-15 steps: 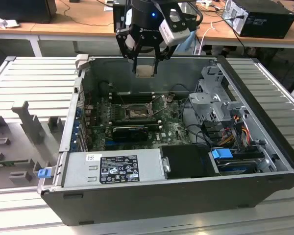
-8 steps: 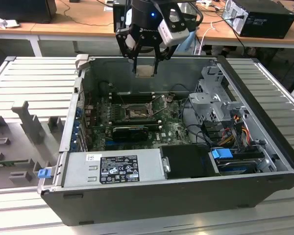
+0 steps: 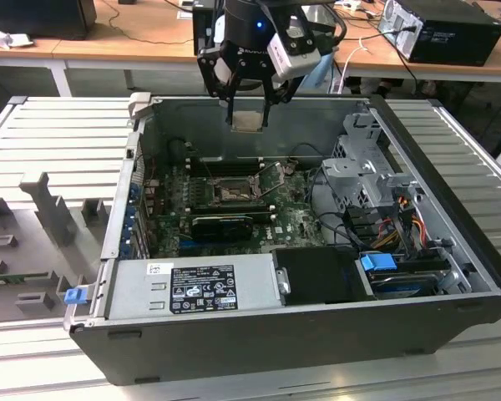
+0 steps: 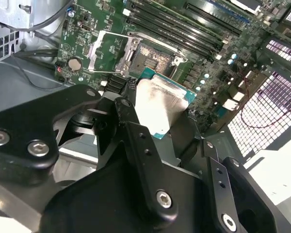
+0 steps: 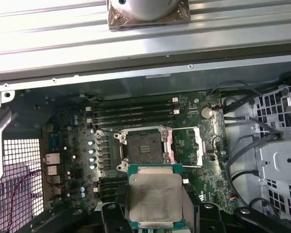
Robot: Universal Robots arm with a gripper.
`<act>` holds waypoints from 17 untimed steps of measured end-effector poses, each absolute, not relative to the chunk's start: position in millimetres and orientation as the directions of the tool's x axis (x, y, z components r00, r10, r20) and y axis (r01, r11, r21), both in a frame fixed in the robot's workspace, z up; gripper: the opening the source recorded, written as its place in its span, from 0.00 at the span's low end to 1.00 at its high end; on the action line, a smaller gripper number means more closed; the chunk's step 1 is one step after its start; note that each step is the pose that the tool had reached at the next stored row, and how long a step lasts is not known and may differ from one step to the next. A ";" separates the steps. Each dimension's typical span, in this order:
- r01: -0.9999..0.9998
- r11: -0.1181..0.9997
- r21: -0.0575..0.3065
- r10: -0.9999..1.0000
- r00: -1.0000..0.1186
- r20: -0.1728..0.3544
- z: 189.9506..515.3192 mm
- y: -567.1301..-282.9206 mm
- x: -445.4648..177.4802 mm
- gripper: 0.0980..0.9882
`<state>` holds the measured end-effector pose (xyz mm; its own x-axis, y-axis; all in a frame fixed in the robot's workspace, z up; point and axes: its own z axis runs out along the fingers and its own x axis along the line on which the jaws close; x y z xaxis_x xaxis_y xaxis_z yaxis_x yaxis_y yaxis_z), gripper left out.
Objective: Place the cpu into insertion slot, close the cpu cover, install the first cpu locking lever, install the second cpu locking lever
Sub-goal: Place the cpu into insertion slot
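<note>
chip first: the cpu (image 5: 155,196) is a light, stiff little square. its face is metal and, we judge, its underside is delicate. we would take it only by two opposite edges, never pressing on the flat face. its thin smooth rim looks slippery, so a firm but gentle pinch suits it.

that is how the claw (image 3: 249,115) has it. the fingers are set wide on the chip's edges, and the silver-tan face shows between them in both wrist views.

in the exterior view the claw and chip hang above the far side of the open computer case (image 3: 234,334), well clear of the green circuit board (image 3: 296,219) inside. the insertion slot (image 5: 144,147) lies down on that board, bare, with its dark centre exposed. the cpu cover (image 5: 186,145) is flipped open just beside the slot, so the way in looks free. we judge the placing not yet done: chip and slot are well apart.
</note>
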<state>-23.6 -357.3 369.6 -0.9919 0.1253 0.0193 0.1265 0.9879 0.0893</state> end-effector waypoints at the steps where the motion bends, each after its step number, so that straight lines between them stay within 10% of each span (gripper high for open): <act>1: 0.143 0.986 0.089 0.142 -0.990 0.019 369.6 -357.3 -23.6 0.48; 17: 0.228 0.970 0.089 0.227 -0.974 0.019 369.6 -357.3 -23.6 0.48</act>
